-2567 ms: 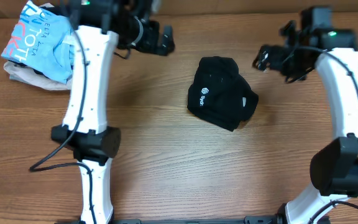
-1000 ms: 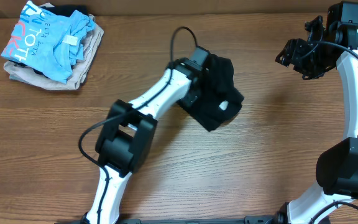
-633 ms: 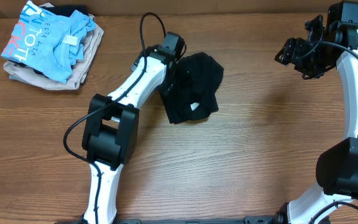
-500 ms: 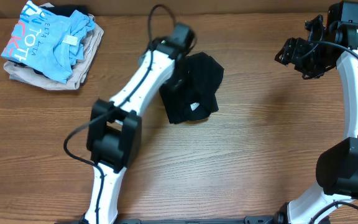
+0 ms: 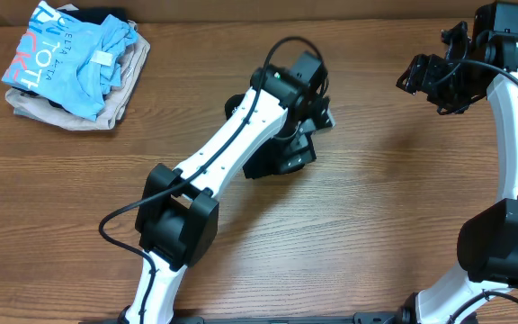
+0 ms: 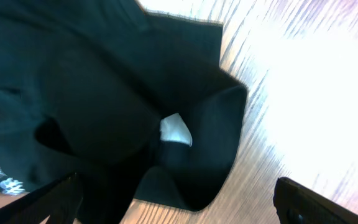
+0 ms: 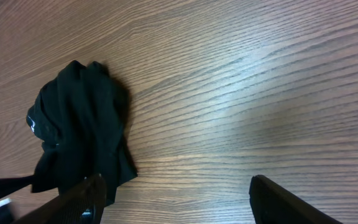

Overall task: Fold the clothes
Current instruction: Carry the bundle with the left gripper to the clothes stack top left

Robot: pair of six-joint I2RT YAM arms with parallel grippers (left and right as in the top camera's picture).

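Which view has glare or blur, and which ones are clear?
Left wrist: the table is washed out by glare, and the shirt looks soft, close to the lens. Right wrist: sharp wood grain, only a mild sheen. Overhead: even light, sharp.

The left arm reaches from the lower left across the wooden table [image 5: 376, 225]. The left gripper [image 5: 311, 97] is over the black shirt [image 5: 268, 162] and hides a large part of it (whether the fingers touch the cloth cannot be told). The shirt lies crumpled near the middle. The right gripper [image 5: 424, 76] is well apart, at the upper right. In the upper left corner, a light blue shirt [image 5: 66, 54] lies on a beige garment [image 5: 61, 119].
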